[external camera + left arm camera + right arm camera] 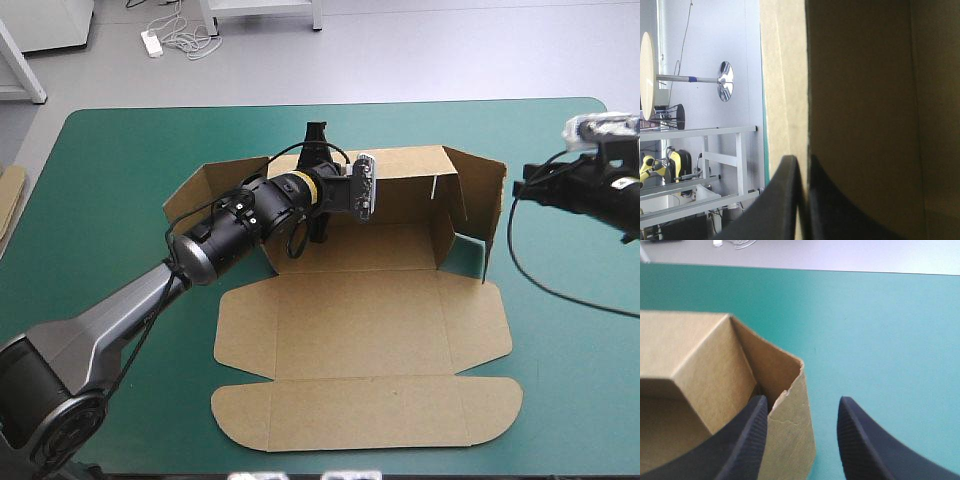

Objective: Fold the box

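Far to the left of the box (360,320), past the teal-green cover (120,200), an edge of more board (8,200) is showing. Your left gripper (318,178) is reaching in from the box's left side and is sitting over the box's far wall (400,170), which is standing upright. In the left wrist view its black fingers (785,200) are pressing almost together, with the brown board of that wall caught between them, so this gripper is gripping the box. One finger is lying on the outer side of the wall and the other on the inner side.

The box itself is lying in the middle of the cover. Its far wall and the flaps (200,195) at both ends of that wall are standing up, while the wide panels (370,410) on the box's near side are lying flat.

Your right gripper (525,188) is hovering just beside the box's right end. In the right wrist view its fingers are standing apart and are holding nothing. The raised corner flap (790,440) is standing just beside one finger, and I cannot tell whether they are touching.
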Controlling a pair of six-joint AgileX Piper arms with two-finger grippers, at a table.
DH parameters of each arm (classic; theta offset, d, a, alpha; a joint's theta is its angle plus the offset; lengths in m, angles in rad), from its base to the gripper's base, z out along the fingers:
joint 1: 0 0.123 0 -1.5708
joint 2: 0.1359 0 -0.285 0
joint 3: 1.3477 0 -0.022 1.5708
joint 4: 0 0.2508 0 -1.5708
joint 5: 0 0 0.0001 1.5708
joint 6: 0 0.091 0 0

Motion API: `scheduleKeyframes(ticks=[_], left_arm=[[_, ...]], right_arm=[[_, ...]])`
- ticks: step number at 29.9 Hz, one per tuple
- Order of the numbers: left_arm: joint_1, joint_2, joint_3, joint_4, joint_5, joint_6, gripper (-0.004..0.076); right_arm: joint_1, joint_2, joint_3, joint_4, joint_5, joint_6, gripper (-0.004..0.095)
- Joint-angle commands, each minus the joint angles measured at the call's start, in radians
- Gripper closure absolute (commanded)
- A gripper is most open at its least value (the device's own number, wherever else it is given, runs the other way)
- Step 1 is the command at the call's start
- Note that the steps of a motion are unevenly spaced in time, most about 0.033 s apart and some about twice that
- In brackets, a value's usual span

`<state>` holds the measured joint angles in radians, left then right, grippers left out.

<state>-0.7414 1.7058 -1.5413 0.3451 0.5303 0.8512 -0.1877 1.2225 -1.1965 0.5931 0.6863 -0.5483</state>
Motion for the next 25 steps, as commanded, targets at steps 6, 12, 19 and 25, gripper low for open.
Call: scheduleKeyframes(ticks=[6,12,19,25], left_arm=[[-0.009,-0.029,-0.018,-0.043,0.034,-0.024,0.0733],[-0.009,-0.029,-0.018,-0.043,0.038,-0.024,0.0733],[-0.009,-0.029,-0.018,-0.041,0.036,-0.024,0.0733],[-0.009,-0.029,-0.018,-0.034,0.036,-0.024,0.0733]], right_arm=[[-0.014,0.233,-0.542,-0.220,0.288,0.314,0.0496],[0.010,0.414,-0.738,-0.235,0.370,0.320,0.0496],[0.084,0.591,-0.881,-0.259,0.335,0.331,0.0496],[0.113,0.712,-0.929,-0.271,0.378,0.346,0.0496]])
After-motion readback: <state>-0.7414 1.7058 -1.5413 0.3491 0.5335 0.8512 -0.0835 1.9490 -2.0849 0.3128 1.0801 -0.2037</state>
